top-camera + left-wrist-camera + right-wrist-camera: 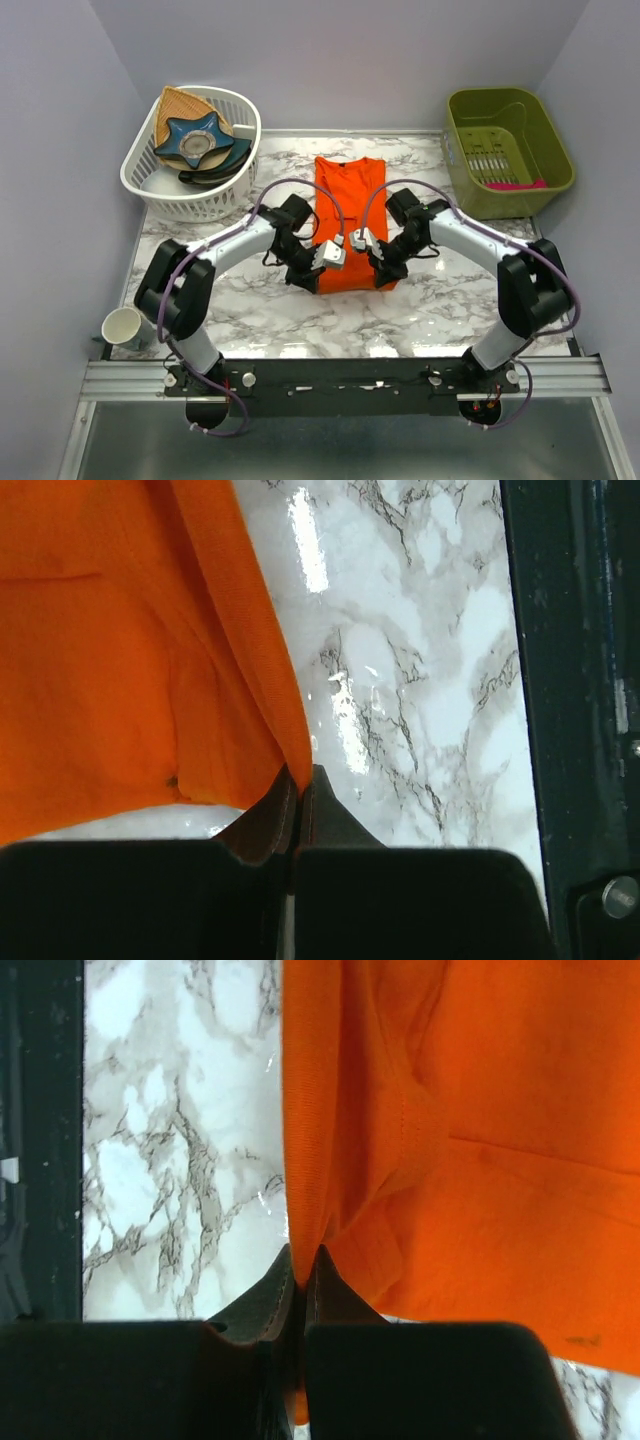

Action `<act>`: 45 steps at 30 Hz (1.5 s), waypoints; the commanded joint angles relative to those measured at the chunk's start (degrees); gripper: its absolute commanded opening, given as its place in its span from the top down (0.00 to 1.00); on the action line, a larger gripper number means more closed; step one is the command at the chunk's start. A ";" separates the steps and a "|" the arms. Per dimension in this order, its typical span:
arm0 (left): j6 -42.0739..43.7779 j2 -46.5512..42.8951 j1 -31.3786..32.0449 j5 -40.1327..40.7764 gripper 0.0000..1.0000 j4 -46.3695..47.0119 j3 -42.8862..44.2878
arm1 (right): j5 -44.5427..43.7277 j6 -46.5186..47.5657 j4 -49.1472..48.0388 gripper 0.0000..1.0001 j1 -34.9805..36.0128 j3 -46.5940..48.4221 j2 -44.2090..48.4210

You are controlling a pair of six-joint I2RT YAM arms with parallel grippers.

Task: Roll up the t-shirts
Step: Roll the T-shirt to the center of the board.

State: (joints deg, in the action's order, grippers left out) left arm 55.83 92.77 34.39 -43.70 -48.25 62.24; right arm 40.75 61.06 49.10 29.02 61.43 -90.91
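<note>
The t-shirt, bright orange, lies as a long folded strip on the marble table, running from the middle toward the back. Both grippers are at its near end. My left gripper is shut on the near left corner; in the left wrist view the gripper pinches the hem of the t-shirt. My right gripper is shut on the near right corner; the right wrist view shows the gripper with the edge of the t-shirt nipped between the tips. The cloth near both grips is lifted slightly.
A white basket at the back left holds a tan woven piece and a blue star-shaped dish. A green bin stands at the back right. A paper cup sits at the near left edge.
</note>
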 commanded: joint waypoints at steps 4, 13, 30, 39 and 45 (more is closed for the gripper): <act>4.28 13.55 -5.21 -3.58 1.00 -17.31 12.28 | 2.58 12.50 22.26 0.96 -5.02 9.58 -11.99; 7.18 23.93 -8.55 -2.18 1.00 -24.70 21.96 | 2.49 12.86 25.78 0.96 -8.18 17.39 -20.70; -0.55 35.02 -10.92 1.34 0.98 -22.94 33.82 | -1.81 11.98 29.91 0.95 -8.62 26.11 -33.18; 2.87 35.90 -11.63 0.11 0.90 -29.08 38.13 | -2.17 9.69 30.44 0.96 -8.98 31.11 -37.75; -0.97 35.73 -11.72 1.78 0.84 -24.80 37.52 | -1.73 9.26 31.93 0.95 -9.59 33.84 -39.69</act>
State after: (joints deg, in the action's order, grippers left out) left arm 56.84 128.46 24.29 -47.97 -73.58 99.66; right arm 43.77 70.48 74.89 21.15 93.14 -128.07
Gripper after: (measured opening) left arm 0.120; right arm 0.105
